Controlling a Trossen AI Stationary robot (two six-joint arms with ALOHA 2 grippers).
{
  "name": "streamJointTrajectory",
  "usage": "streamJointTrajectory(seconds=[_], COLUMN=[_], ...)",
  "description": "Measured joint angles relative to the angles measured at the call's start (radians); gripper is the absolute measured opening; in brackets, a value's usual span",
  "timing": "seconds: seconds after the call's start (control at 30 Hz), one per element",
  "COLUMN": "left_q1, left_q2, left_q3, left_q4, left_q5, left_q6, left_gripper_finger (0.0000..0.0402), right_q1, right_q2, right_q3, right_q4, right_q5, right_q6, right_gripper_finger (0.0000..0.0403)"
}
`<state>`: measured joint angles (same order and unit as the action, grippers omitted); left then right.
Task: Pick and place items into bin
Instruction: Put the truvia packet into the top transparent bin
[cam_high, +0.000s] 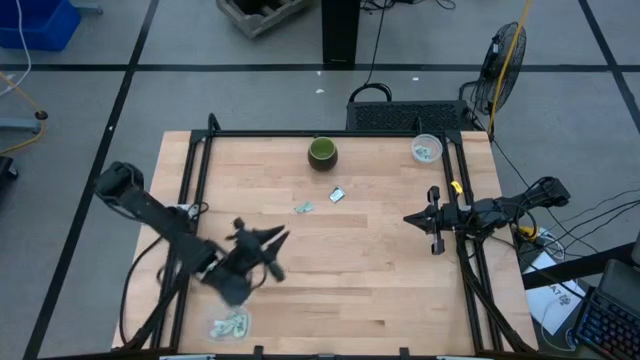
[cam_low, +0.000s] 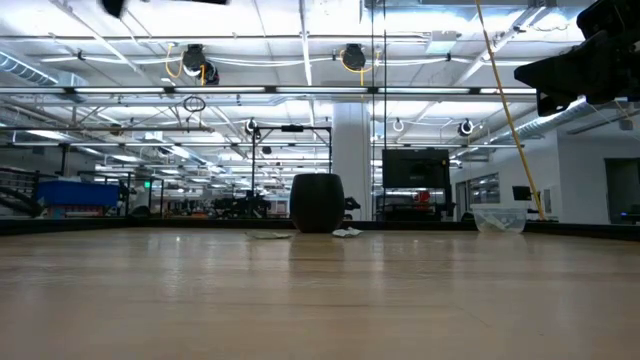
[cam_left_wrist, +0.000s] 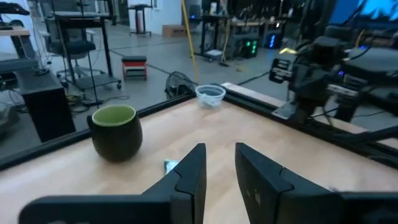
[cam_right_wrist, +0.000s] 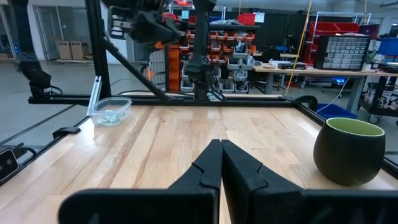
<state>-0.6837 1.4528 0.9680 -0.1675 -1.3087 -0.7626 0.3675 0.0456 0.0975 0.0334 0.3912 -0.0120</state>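
The left gripper (cam_high: 281, 237) hovers empty, slightly parted, over the tabletop (cam_high: 380, 270). 2 packets (cam_high: 304, 208) lie mid-table near the bowl (cam_high: 322, 152); more sit in the clear bin (cam_high: 426, 149) far right. The right gripper (cam_high: 408, 217) is closed, empty.

We see a wooden table (cam_high: 380, 270) carrying a dark green bowl (cam_high: 322, 152) at its far edge. Two packets (cam_high: 337, 195) (cam_high: 304, 208) lie just in front of the bowl, a clear container (cam_high: 426, 149) sits to its right, and more packets (cam_high: 229, 325) lie well away at the near-left edge.
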Motion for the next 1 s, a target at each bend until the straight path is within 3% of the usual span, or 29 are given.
streamJointTrajectory(seconds=[0.2, 0.33, 0.47, 0.57, 0.77, 0.87, 1.0], left_q1=[0.191, 0.295, 0.375, 0.403, 0.451, 0.473, 0.505], left_q2=[0.000, 0.000, 0.000, 0.000, 0.000, 0.000, 0.001], left_q3=[0.000, 0.000, 0.000, -0.023, -0.141, -0.212, -0.299], left_q4=[0.333, 0.492, 0.502, 0.480, 0.533, 0.574, 0.658], left_q5=[0.253, 0.466, 0.683, 0.790, 0.897, 0.970, 0.973], left_q6=[0.439, 0.589, 0.634, 0.655, 0.675, 0.659, 0.609], left_gripper_finger=[0.0090, 0.0090, 0.0090, 0.0090, 0.0090, 0.0090, 0.0090], right_q1=[0.000, 0.000, 0.000, -0.002, -0.035, -0.060, -0.095], right_q2=[0.000, 0.000, 0.000, 0.000, 0.043, 0.116, 0.244], right_q3=[0.000, 0.000, 0.000, 0.000, 0.000, 0.000, 0.000], right_q4=[0.006, 0.084, 0.186, 0.180, 0.149, 0.138, 0.143], right_q5=[0.000, -0.001, -0.002, 0.001, 0.002, 0.003, 0.033], right_q6=[0.000, 0.006, 0.096, 0.154, 0.184, 0.236, 0.279], right_gripper_finger=[0.0000, 0.0000, 0.0000, 0.0000, 0.0000, 0.0000, 0.0007])
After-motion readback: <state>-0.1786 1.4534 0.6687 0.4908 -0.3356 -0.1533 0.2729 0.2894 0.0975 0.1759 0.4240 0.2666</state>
